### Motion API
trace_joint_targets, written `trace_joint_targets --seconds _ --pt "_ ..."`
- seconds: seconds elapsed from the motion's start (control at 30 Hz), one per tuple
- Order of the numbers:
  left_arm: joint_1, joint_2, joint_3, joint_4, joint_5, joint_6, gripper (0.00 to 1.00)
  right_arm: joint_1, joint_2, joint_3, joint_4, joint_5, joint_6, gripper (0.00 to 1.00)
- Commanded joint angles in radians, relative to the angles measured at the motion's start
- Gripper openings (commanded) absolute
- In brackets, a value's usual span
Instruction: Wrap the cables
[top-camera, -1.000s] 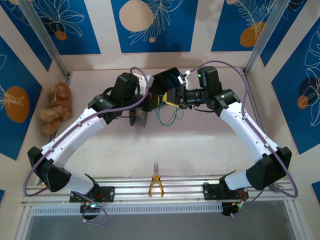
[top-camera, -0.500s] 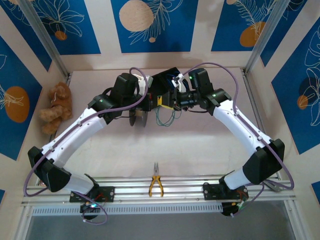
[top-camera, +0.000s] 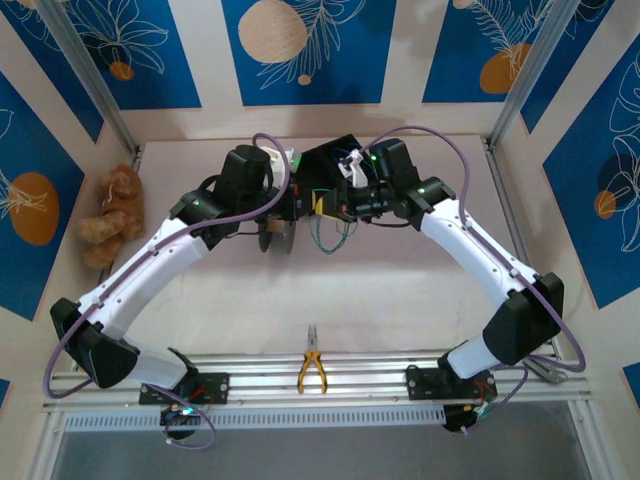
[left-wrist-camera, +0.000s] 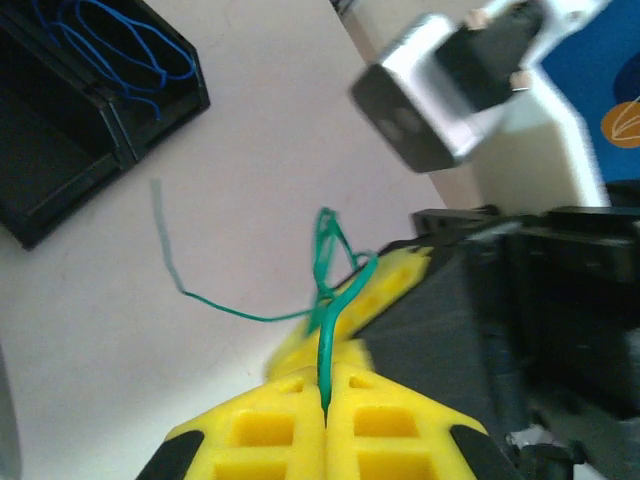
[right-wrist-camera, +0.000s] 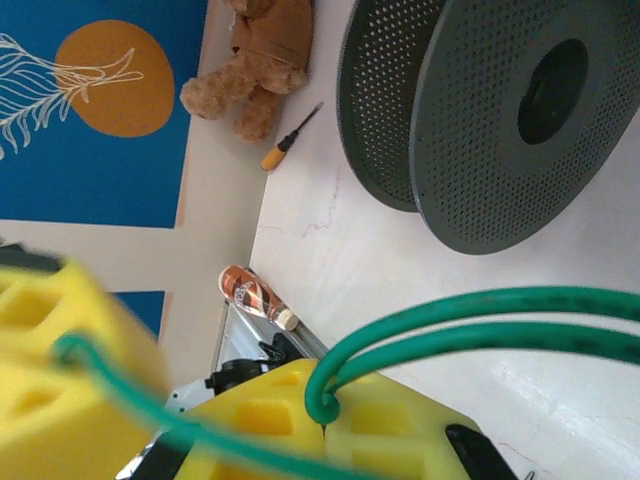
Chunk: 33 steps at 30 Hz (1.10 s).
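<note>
The left arm (top-camera: 150, 260) and right arm (top-camera: 480, 250) both reach forward and bend inward, wrists nearly meeting over the green cable (top-camera: 331, 236). The left gripper (left-wrist-camera: 325, 400) presses its yellow fingers (left-wrist-camera: 265, 430) together on that cable. The right gripper (right-wrist-camera: 322, 420), facing it, is clamped on the same cable.

Bare table (top-camera: 380, 300) near the bases; black bin (left-wrist-camera: 165, 110) and spool (right-wrist-camera: 500, 130) mid-table.

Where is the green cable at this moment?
In the top view the green cable hangs at mid-table near the black box, held by the left gripper and the right gripper.
</note>
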<state>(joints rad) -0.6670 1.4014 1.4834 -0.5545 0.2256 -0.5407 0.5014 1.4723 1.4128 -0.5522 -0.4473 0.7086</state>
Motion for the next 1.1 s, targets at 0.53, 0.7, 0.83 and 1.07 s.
trace_joint_targets --seconds 0.53,0.7,0.83,1.07 --pt "0.052 -0.011 -0.073 -0.013 -0.128 0.094 0.00 -0.257 -0.317 -0.227 0.224 -0.589 0.114 0.00" --pt "0.058 0.042 -0.042 0.002 -0.135 0.106 0.00 -0.288 -0.365 -0.219 0.147 -0.599 0.054 0.00" --pt "0.067 0.085 -0.017 0.002 -0.147 0.106 0.00 -0.375 -0.436 -0.219 0.116 -0.604 0.048 0.00" --pt "0.067 0.120 0.017 0.108 -0.117 0.067 0.00 -0.425 -0.458 -0.244 0.005 -0.607 -0.039 0.16"
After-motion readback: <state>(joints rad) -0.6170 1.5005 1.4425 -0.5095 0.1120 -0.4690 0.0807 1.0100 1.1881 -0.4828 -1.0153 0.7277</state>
